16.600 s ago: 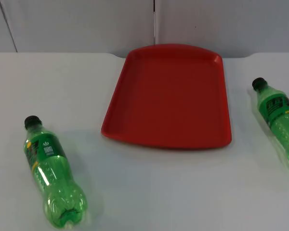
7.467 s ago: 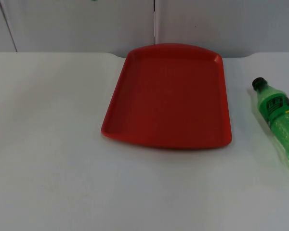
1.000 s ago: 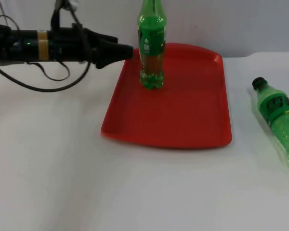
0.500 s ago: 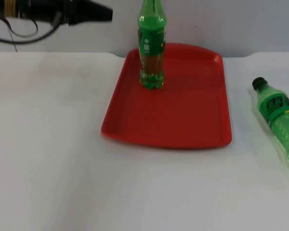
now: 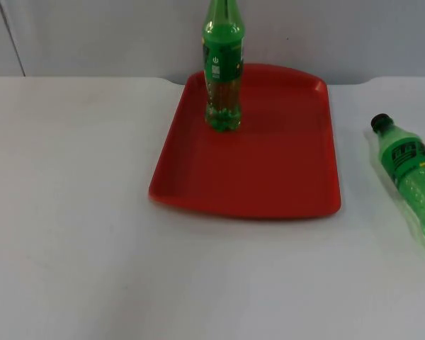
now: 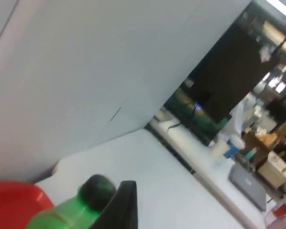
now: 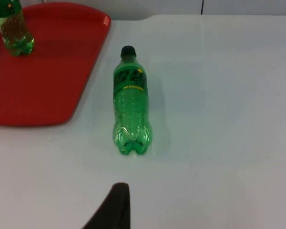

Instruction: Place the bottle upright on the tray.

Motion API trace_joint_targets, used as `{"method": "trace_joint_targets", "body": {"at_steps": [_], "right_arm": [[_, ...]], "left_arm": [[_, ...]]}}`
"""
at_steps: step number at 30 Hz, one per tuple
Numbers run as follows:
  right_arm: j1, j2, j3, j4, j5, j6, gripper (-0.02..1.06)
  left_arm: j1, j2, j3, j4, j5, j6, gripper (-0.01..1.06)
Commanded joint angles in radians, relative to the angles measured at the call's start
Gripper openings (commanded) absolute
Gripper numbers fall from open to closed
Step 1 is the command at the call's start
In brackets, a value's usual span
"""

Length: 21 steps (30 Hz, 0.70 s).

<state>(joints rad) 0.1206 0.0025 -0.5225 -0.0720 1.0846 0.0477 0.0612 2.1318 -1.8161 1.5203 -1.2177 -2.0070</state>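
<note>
Bottle [image 5: 223,67] upright on the red tray [image 5: 269,177]
I see it standing near the tray's far left corner; a second bottle [image 7: 130,102] lies flat on the white bench [image 5: 78,234] just right of the tray. For both grippers, I can't tell how the fingers stand

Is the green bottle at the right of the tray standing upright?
No, that green bottle lies on its side on the white table, apart from the red tray.
</note>
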Motion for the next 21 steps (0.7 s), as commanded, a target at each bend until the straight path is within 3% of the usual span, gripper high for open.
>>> {"method": "trace_joint_targets", "body": {"at_steps": [1,3,4,5,12,15,16,19,21], "right_arm": [[-0.006,-0.002,0.007,0.001,-0.007,-0.004,1.05],[-0.006,-0.002,0.007,0.001,-0.007,-0.004,1.05],[-0.006,-0.002,0.007,0.001,-0.007,-0.004,1.05],[-0.006,-0.002,0.007,0.001,-0.007,-0.004,1.05],[-0.006,-0.002,0.007,0.003,-0.007,-0.004,1.05],[-0.006,-0.002,0.007,0.003,-0.007,-0.004,1.05],[-0.006,-0.002,0.007,0.003,-0.007,-0.004,1.05],[-0.006,-0.002,0.007,0.003,-0.007,-0.004,1.05],[-0.006,-0.002,0.007,0.003,-0.007,-0.004,1.05]], "left_arm": [[-0.001,-0.033,-0.004,0.023,-0.003,-0.026,1.05],[-0.001,-0.08,-0.004,0.142,-0.002,-0.091,1.05],[-0.001,-0.11,-0.004,0.224,0.063,-0.135,1.05],[-0.003,-0.135,0.0,0.224,0.112,-0.171,1.05],[0.021,-0.244,0.008,0.224,0.187,-0.31,1.05],[0.034,-0.316,0.008,0.224,0.296,-0.416,1.05],[0.034,-0.316,0.008,0.224,0.296,-0.416,1.05],[0.034,-0.396,0.008,0.224,0.454,-0.446,1.05],[0.034,-0.462,0.008,0.224,0.609,-0.437,1.05]]}}
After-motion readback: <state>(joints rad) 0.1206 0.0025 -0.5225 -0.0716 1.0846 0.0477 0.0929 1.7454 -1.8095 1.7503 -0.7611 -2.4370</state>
